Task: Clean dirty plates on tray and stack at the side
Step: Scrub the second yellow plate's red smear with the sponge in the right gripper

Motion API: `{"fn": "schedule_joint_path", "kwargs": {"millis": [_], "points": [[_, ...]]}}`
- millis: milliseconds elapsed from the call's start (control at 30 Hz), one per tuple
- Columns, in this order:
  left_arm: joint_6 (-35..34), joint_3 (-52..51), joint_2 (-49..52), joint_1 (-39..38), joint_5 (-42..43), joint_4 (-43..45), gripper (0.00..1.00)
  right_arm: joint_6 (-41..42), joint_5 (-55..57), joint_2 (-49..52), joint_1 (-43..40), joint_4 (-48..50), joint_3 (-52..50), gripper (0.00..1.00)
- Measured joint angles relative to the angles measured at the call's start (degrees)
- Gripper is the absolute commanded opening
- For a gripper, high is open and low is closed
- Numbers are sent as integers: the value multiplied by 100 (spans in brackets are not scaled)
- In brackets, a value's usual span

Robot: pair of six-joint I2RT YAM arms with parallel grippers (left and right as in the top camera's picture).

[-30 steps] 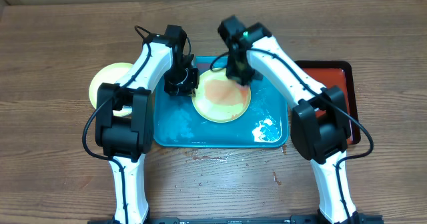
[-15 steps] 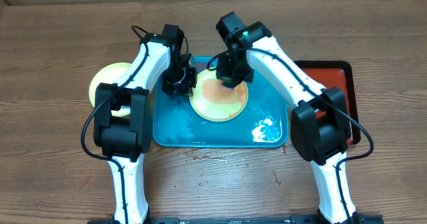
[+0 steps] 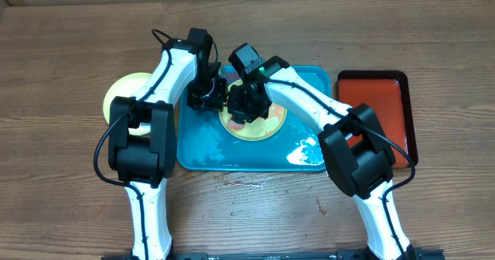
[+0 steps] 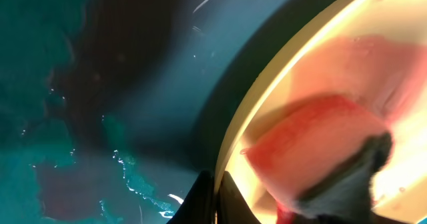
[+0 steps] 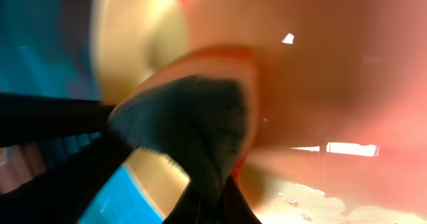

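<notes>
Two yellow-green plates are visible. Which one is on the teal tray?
The smeared plate, orange-red across its face, lies on the tray. The other plate sits on the table left of it, partly hidden, no smear showing.

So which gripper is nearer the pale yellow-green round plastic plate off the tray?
Left gripper: a little right of that plate. Right gripper: farther right, over the smeared plate in the teal tray.

You've got a narrow red tray (image 3: 383, 105) sitting on the wooden worktop (image 3: 62, 51), plus a reddish, dark-backed sponge (image 4: 313, 151).
</notes>
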Motion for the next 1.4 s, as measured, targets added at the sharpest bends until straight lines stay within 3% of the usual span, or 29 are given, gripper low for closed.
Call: {"fn": "schedule_joint_path", "kwargs": {"millis": [233,467,733,1033,1267,1400], "points": [[0,0,0,20,7,-9,4,286,68,-44,0,177,-310,4],[0,0,0,20,7,-7,4,11,658,-142,2,-505,-317,4],[2,0,0,20,4,-4,4,-662,2063,-203,-66,-1156,-282,4],[2,0,0,20,35,-2,4,-1108,3622,-203,-66,-1167,-251,4],[2,0,0,35,-37,-4,4,-1123,3853,-179,-140,-1685,651,4],[2,2,-2,35,-61,-4,4,-1176,3399,-179,-225,-1609,1276,4]]}}
